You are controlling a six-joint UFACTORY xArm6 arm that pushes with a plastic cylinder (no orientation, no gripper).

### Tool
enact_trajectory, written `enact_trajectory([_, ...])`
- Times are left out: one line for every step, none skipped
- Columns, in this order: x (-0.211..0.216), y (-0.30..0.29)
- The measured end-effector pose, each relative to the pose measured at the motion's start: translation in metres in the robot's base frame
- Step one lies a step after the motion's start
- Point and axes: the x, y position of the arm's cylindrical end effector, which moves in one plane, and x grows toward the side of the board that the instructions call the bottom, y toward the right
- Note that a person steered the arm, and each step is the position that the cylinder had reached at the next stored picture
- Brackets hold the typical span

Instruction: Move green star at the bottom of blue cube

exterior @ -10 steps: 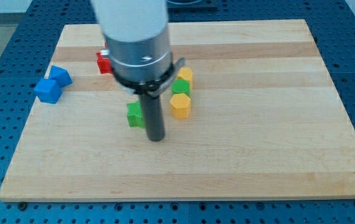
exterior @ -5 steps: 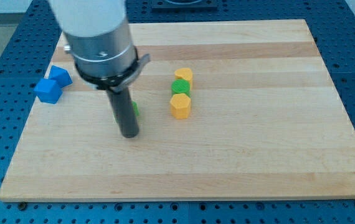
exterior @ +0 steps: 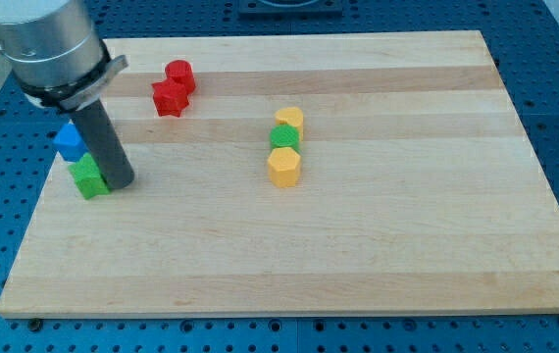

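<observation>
Blue pegboard surrounds the pale wooden bench [exterior: 378, 245], whose top takes up most of the view. Near the bench's left edge sits a blue cube [exterior: 68, 142], partly hidden behind the dark rod. Just below it, touching or nearly so, lies the green star [exterior: 87, 178], close to the left edge with only a narrow strip of wood between it and the pegboard. My tip [exterior: 121, 182] rests on the wood right against the star's right side, level with it. The rod has no fingers, so nothing is spread, pressed together or pinching; it is a plain blunt end. Further right, toward the view's top, two red blocks [exterior: 173, 88] sit touching each other, well apart from the star. Near the middle stands a short column of three touching blocks: a yellow block [exterior: 290, 120] on top, a green block [exterior: 284, 137] in the middle and a yellow hexagon [exterior: 284, 167] below. Right of that column the wood lies open all the way to the right edge, and the whole lower half of the bench is open too.
</observation>
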Motion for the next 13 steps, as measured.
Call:
enact_trajectory([0.005,0.000])
enact_trajectory([0.027,-0.002])
enact_trajectory([0.030,-0.019])
enact_trajectory([0.030,-0.027])
enact_trajectory([0.030,-0.027])
enact_trajectory([0.036,-0.005])
enact_trajectory([0.033,0.008])
enact_trajectory([0.025,0.008])
enact_trajectory([0.017,0.003])
enact_trajectory([0.013,-0.002])
enact_trajectory([0.012,-0.006])
enact_trajectory([0.011,-0.014])
enact_trajectory([0.011,-0.023])
